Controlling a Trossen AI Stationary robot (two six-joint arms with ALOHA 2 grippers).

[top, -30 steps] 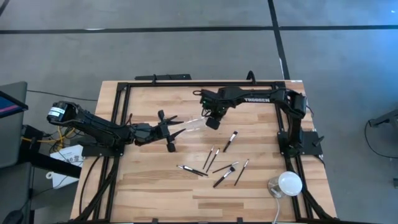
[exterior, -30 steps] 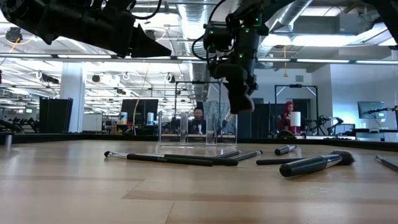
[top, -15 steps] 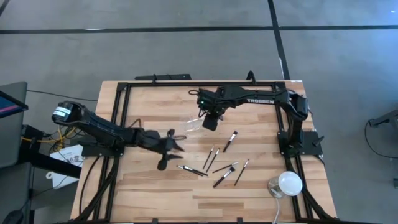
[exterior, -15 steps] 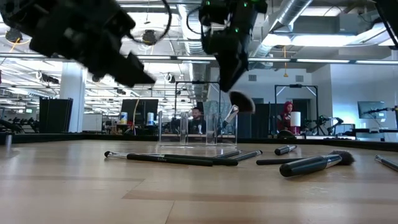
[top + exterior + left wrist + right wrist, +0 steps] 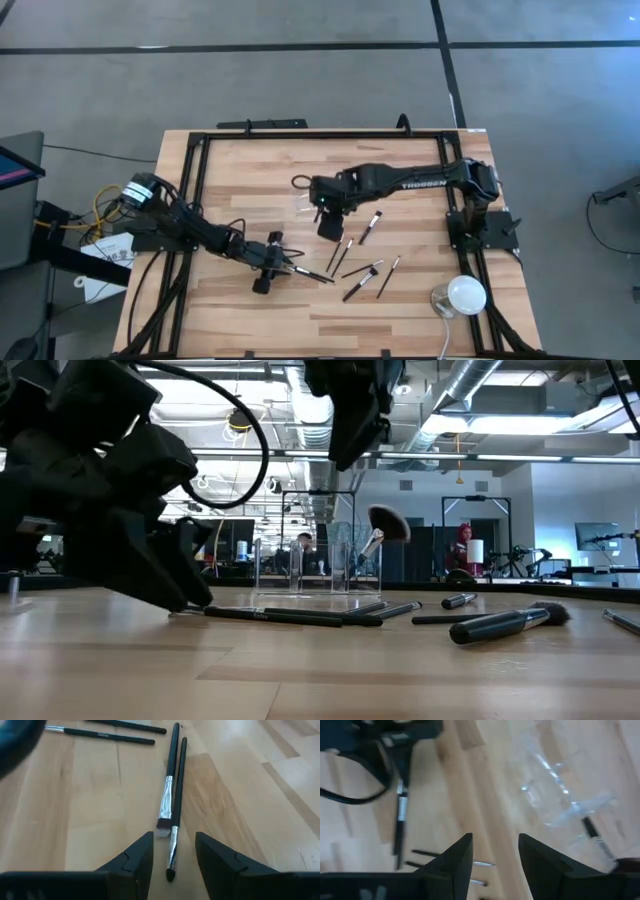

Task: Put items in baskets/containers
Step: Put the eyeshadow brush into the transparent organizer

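My left gripper (image 5: 289,266) is open and low over the table. Its fingertips (image 5: 172,862) stand on either side of the bristle ends of two dark brushes (image 5: 172,785) lying side by side, touching neither. My right gripper (image 5: 328,227) is open and hangs above the table between the clear container (image 5: 305,202) and the loose brushes (image 5: 360,270). The container (image 5: 315,572) stands on the table. A fan-headed brush (image 5: 387,523) leans in it, head sticking up over its rim. Several more brushes (image 5: 370,227) lie flat on the wood.
A white dome (image 5: 458,296) sits at the table's near right corner. A black frame (image 5: 300,134) runs round the tabletop. Bare wood lies along the near edge and at the far left. People and desks show in the room beyond the table.
My left gripper left the container's side, swung toward the near edge and came down over the pair of brushes. My right gripper rose from the container and moved toward the near edge; it has let go of the fan brush, which now leans in the container.
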